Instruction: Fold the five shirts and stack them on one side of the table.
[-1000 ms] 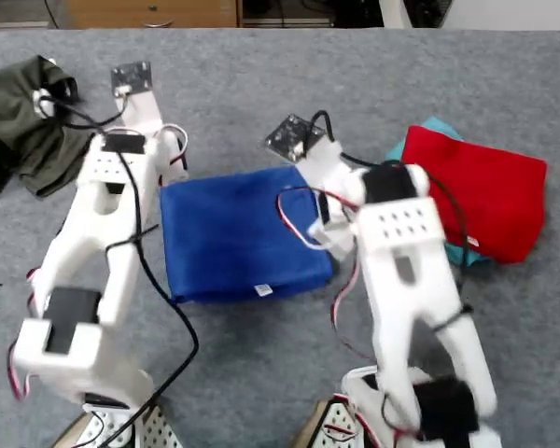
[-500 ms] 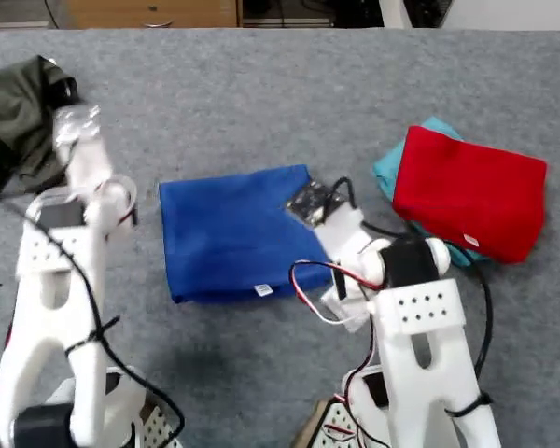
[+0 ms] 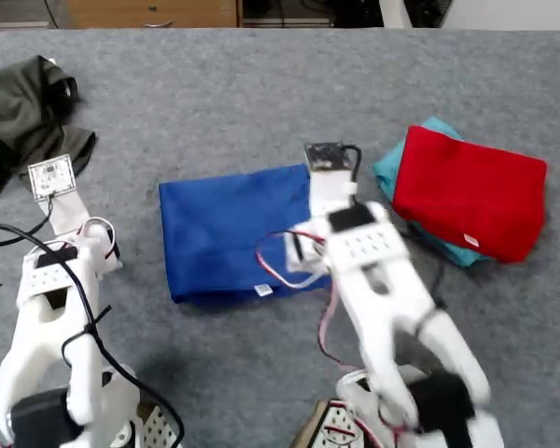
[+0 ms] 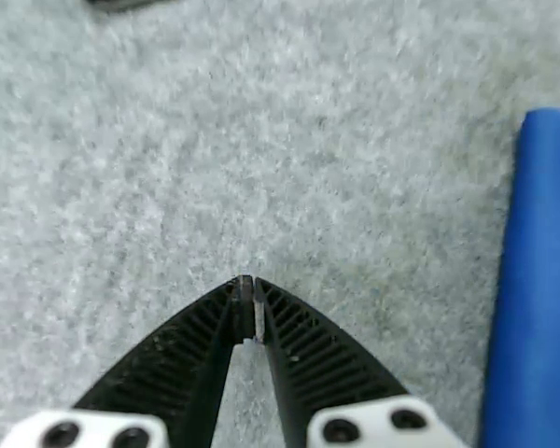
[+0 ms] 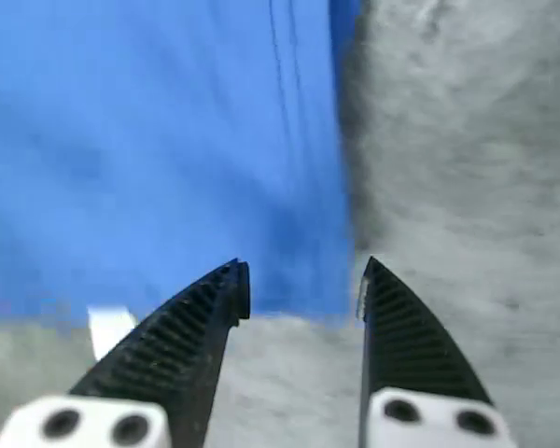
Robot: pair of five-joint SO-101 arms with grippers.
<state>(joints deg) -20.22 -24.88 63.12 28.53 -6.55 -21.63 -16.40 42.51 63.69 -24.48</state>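
- A dark olive shirt (image 3: 19, 117) lay crumpled and unfolded at about 10 o'clock on the grey table (image 3: 261, 84), up against its edge.
- The left arm (image 3: 47, 299) stood at about 8 o'clock, its wrist end just at 5 o'clock of the olive shirt and apart from it.
- The left gripper (image 4: 246, 285) had its two black ribbed fingers (image 4: 182, 359) pressed together at the tips, holding nothing. It hung over bare grey table, and one straight edge of the blue shirt (image 4: 541, 280) showed off to the side.
- The blue shirt (image 3: 233, 233) lay folded into a flat rectangle near the middle of the table, between the two arms. A small white tag (image 3: 262, 290) sat on its 6 o'clock edge.
- The right arm (image 3: 383, 289) reached from about 6 o'clock toward 12 o'clock along the blue shirt's 3 o'clock edge. Its wrist end lay over that shirt's 1 o'clock corner.
- The right gripper (image 5: 303, 271) had its fingers (image 5: 182, 336) spread apart and gripped nothing. In the right wrist view a corner of the blue shirt (image 5: 168, 140) lay just past the gap between the fingertips, with the white tag (image 5: 107, 329) beside one finger.
- A teal shirt (image 3: 390, 170) lay at about 3 o'clock on the table, mostly covered.
- A red shirt (image 3: 471, 191), folded into a rectangle, rested on top of the teal one, which peeked out along its 9 o'clock and 6 o'clock sides. This pile sat well apart from the olive shirt and near the blue one without touching it.
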